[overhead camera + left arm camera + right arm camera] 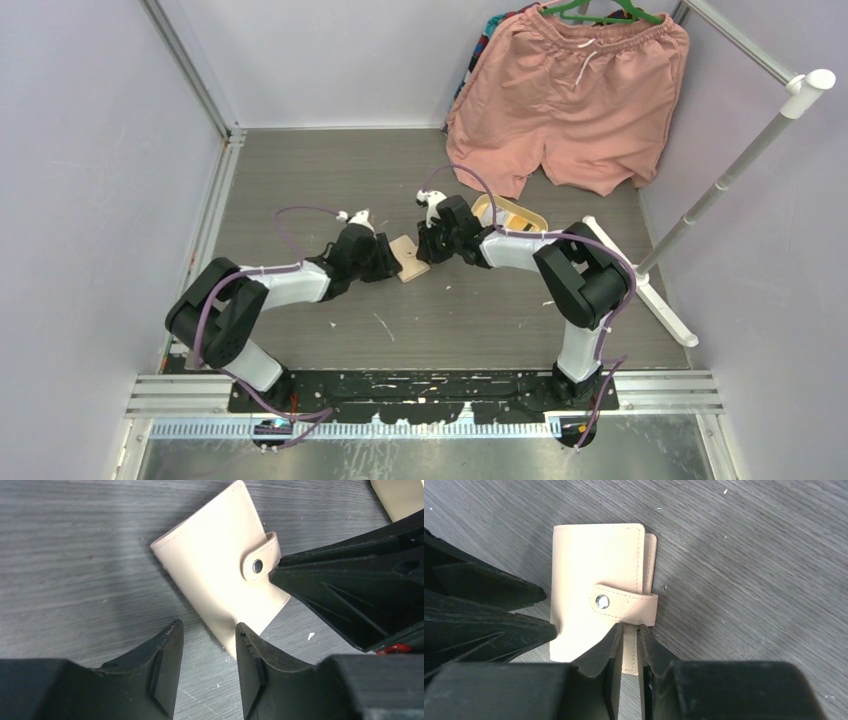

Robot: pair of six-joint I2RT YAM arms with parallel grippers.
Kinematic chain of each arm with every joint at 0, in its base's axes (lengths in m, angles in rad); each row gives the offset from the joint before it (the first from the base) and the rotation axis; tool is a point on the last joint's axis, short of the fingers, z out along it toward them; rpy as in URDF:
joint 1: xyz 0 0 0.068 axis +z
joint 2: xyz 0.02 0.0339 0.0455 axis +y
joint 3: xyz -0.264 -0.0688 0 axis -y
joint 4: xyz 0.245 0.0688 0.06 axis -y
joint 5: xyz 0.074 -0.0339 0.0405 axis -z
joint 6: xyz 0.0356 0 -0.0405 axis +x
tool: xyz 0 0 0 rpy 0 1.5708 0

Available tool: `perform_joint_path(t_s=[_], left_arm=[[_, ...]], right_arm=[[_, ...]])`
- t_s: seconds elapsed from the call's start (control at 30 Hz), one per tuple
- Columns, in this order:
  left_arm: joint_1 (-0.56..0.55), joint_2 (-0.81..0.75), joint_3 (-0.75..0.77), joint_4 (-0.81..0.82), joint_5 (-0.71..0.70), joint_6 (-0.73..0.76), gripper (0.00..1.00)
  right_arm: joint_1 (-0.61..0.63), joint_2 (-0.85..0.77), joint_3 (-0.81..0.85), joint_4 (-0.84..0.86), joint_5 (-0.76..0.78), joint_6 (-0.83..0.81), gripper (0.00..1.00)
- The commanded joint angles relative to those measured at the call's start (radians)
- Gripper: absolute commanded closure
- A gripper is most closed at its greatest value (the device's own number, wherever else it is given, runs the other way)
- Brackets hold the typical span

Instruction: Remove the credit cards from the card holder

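1. Card holder (410, 262) lay flat on the table (450, 325), shut, with its snap tab (624, 602) fastened, between the two grippers.
2. Left gripper (207, 630): fingers apart, nothing between them, tips at the holder's corner.
3. Right gripper (626, 630): fingers almost together, tips at the tab's end. Couldn't tell whether they pinched it.
4. Tan tray (512, 212) sat just behind the right gripper.

Beige on grey
Pale beige is seen on the card holder (594, 565), grey wood grain on the bench (749, 555).
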Motion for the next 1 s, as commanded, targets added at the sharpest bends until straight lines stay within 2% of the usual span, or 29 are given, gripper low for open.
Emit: perform_joint_path(t_s=[0.0,0.1,0.23,0.3,0.4,0.57,0.6,0.67,0.77,0.87,0.97], left_arm=[[-0.004,-0.071,-0.055,0.060,-0.053,-0.061,0.53],[-0.005,-0.075,-0.095,0.101,-0.061,-0.116,0.46],[-0.005,-0.064,-0.199,0.278,-0.091,-0.216,0.46],[-0.004,-0.041,-0.251,0.379,-0.106,-0.259,0.49],[-0.004,0.010,-0.254,0.437,-0.097,-0.288,0.61],[-0.002,0.115,-0.271,0.595,-0.062,-0.339,0.92],[-0.001,0.133,-0.276,0.630,-0.057,-0.344,0.98],[0.007,0.161,-0.281,0.669,-0.036,-0.349,1.00],[0.032,0.171,-0.270,0.675,0.050,-0.321,1.00],[0.059,0.151,-0.242,0.594,0.127,-0.276,1.00],[0.063,0.095,-0.216,0.463,0.133,-0.208,1.00]], right_arm=[[-0.001,0.015,-0.031,0.039,-0.029,0.031,0.79],[0.000,0.014,-0.047,0.065,-0.048,0.058,0.79],[0.000,0.009,-0.085,0.141,-0.069,0.112,0.79],[0.001,0.008,-0.100,0.167,-0.087,0.139,0.80],[0.008,-0.008,-0.127,0.184,-0.091,0.162,0.81],[0.022,-0.058,-0.168,0.192,-0.081,0.177,0.80],[0.022,-0.069,-0.170,0.186,-0.079,0.173,0.78],[0.022,-0.100,-0.161,0.149,-0.064,0.146,0.63],[0.022,-0.150,-0.129,0.069,-0.029,0.077,0.50],[0.021,-0.185,-0.078,-0.023,-0.006,0.002,0.46],[0.021,-0.190,-0.025,-0.101,0.022,-0.069,0.46]])
